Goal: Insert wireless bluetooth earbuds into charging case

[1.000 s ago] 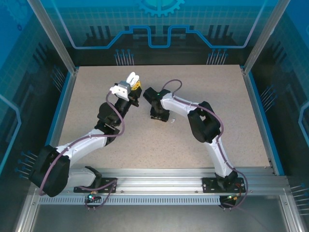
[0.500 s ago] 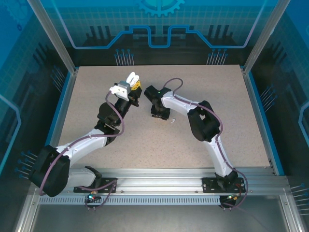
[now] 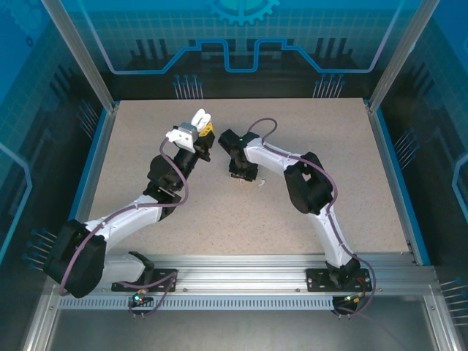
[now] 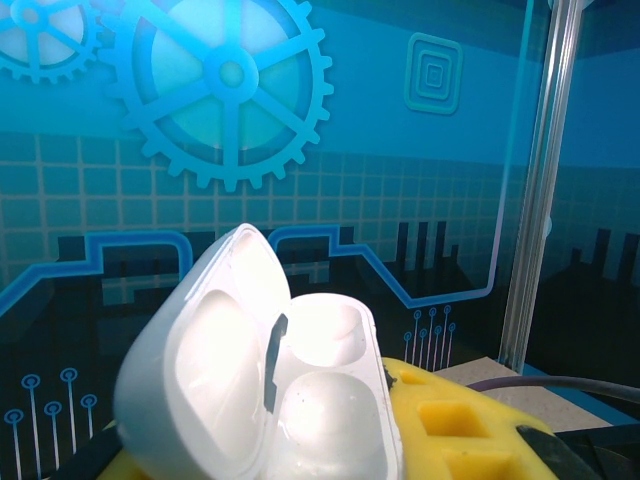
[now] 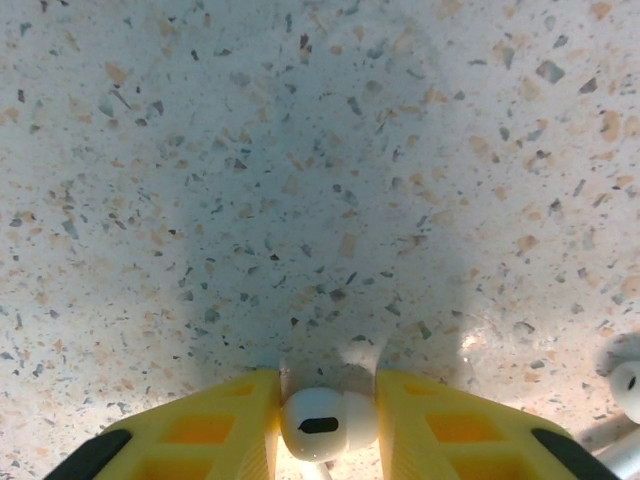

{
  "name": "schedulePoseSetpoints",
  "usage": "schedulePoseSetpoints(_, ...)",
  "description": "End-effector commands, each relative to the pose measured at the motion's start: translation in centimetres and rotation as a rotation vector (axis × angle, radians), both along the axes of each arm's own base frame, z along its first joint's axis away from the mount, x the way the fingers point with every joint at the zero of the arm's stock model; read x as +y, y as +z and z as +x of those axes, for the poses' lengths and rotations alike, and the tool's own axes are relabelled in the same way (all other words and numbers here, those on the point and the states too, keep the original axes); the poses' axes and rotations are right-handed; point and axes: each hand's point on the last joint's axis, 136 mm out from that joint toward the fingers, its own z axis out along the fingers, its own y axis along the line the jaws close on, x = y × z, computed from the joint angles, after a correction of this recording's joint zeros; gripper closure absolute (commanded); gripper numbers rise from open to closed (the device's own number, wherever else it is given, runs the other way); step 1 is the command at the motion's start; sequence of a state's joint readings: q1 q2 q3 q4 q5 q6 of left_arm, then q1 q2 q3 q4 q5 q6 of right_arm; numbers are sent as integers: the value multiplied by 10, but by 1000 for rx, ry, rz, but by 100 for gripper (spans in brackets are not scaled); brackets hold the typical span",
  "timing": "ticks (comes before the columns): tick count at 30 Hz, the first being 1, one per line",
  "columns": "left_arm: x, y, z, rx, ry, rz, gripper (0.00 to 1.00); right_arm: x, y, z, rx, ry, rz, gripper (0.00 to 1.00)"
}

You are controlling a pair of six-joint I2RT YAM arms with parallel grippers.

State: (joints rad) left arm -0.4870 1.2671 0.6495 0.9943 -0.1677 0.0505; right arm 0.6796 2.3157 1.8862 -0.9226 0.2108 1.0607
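Table (image 3: 146, 146): speckled beige top with both my arms reaching over its middle.
Left arm (image 3: 139, 212): it stretches from the near left toward the far centre, with the wrist raised above the tabletop.
Right arm (image 3: 314, 194): it bends in from the near right, with the wrist tipped down at the table just right of my left wrist.
Left claw (image 3: 197, 130): closed on the charging case; my yellow fingers (image 4: 450, 430) sit under and beside it.
Right claw (image 5: 325, 425): pointed straight down at the table, with its yellow fingers (image 5: 210, 430) closed in on an earbud, one pad touching each side.
Charging case (image 4: 290, 400): white and glossy, held up off the table in my left claw; its lid (image 4: 200, 340) is swung open to the left and both wells are bare.
Earbud (image 5: 318, 420): white, with a dark slot facing the camera, pinched between my right fingers low over the table; I cannot tell whether it is touching the surface.
Second earbud (image 5: 625, 380): white, lying on the table to the right of my right claw, apart from it.
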Motion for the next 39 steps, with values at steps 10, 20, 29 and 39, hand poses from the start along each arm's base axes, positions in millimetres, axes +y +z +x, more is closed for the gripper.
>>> schedulePoseSetpoints(10,-2,12,-5,-46,-39,-34,100,3,19,5,-88,2,63,80)
schedulePoseSetpoints(20,-12,32,-20,-106,-119,-5,100,-9,91,23,-360,56,174,80)
schedulePoseSetpoints(29,-27,44,-38,-171,-224,60,100,-46,222,30,-694,132,250,79)
schedulePoseSetpoints(39,-47,45,-38,-181,-293,143,100,-62,373,2,-1077,273,371,77)
